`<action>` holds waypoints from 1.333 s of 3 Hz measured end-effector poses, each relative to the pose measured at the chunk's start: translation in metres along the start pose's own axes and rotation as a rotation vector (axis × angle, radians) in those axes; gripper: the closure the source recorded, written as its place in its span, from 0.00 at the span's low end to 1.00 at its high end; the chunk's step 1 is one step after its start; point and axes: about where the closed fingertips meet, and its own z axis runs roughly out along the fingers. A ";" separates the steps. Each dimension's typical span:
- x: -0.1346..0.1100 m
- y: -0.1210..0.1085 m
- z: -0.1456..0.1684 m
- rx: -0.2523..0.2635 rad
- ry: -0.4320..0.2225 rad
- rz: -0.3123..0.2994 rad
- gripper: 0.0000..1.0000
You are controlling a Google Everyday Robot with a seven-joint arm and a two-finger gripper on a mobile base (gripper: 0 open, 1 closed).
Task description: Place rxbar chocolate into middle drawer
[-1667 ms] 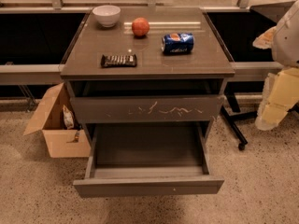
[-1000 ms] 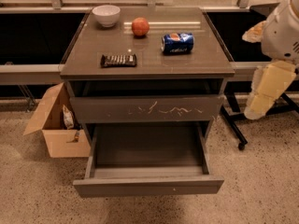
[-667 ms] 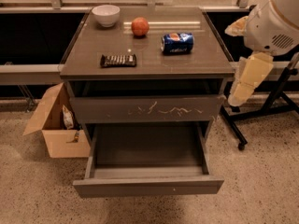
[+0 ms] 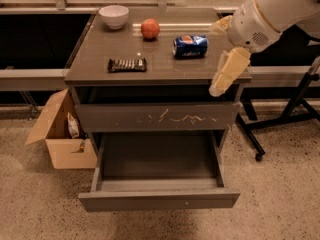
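The rxbar chocolate [image 4: 127,64], a flat dark bar with white lettering, lies on the cabinet top [image 4: 90,69], left of centre. The middle drawer [image 4: 159,199], with a plain front, is pulled out below and is empty inside. My gripper [image 4: 223,49] hangs over the right front corner of the cabinet top, to the right of the bar and apart from it. Its two cream fingers [image 4: 227,71] stand apart and hold nothing.
A blue soda can [image 4: 190,46] lies on its side just left of the gripper. A red fruit [image 4: 150,28] and a white bowl [image 4: 114,16] sit at the back. The scratched drawer [image 4: 157,116] above is partly open. A cardboard box [image 4: 62,134] stands to the left and a black wheeled stand [image 4: 280,121] to the right.
My arm has swung in from the right edge toward the cabinet and now reaches its right front corner. The bar, the can and the drawers have not moved.
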 end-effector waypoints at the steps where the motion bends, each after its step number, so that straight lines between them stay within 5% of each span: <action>1: 0.000 0.000 0.001 -0.002 -0.002 0.001 0.00; 2: -0.003 -0.004 0.009 -0.005 -0.028 -0.002 0.00; 4: -0.030 -0.060 0.068 0.001 -0.138 -0.004 0.00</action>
